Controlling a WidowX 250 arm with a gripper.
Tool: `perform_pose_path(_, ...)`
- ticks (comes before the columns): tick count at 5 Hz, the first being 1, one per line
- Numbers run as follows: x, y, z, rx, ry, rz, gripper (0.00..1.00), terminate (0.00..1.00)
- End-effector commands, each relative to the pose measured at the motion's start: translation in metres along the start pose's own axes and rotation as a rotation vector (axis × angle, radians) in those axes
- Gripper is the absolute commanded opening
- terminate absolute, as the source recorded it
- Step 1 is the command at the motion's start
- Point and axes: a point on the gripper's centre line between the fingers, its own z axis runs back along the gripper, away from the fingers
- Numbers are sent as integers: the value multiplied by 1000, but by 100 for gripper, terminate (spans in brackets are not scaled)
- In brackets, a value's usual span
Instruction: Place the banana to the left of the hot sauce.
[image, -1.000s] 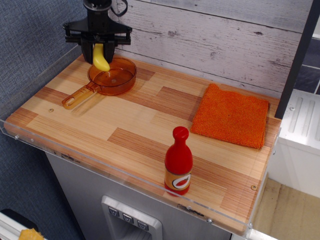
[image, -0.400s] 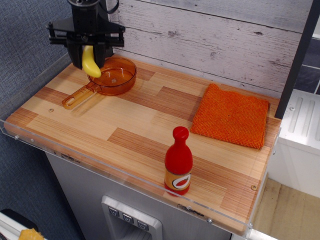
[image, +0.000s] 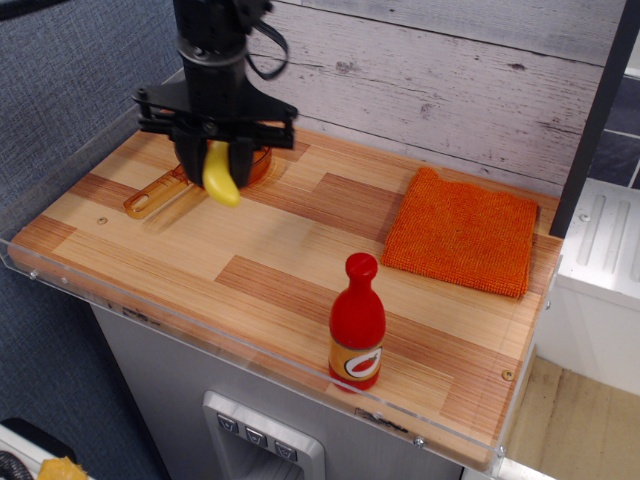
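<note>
Since a moment ago the gripper (image: 217, 165) has swung forward and rightward from over the back-left corner, carrying the banana (image: 220, 177) with it, so that its black body now covers most of the orange pan (image: 252, 166) (only the pan's right rim and its handle show). Its jaws are clamped on the banana's upper part, and the yellow fruit hangs below them, tip down, clear of the tabletop (image: 270, 250).

At the near side stands the hot sauce (image: 357, 322), upright, close to the front edge and well apart from the banana. Left of the bottle the wood is bare all the way to the left edge, a broad open strip bounded in front by the clear plastic lip. An orange cloth (image: 462, 230) lies flat at the right rear, near the right edge and apart from the bottle. Behind the tabletop runs a pale plank wall, and the arm stands close before it.
</note>
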Motion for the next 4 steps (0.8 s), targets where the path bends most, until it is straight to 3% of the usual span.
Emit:
perform_pose_path(1,-28,-16,-4,-28,44,111,0,0)
perform_pose_path(2,-36,-15,-16,11,49,261,0,0)
perform_pose_path(3,-47,-17,-27,51,99,432,0,0)
perform_pose_path(4,-59,-21,-35,111,92,584,0,0)
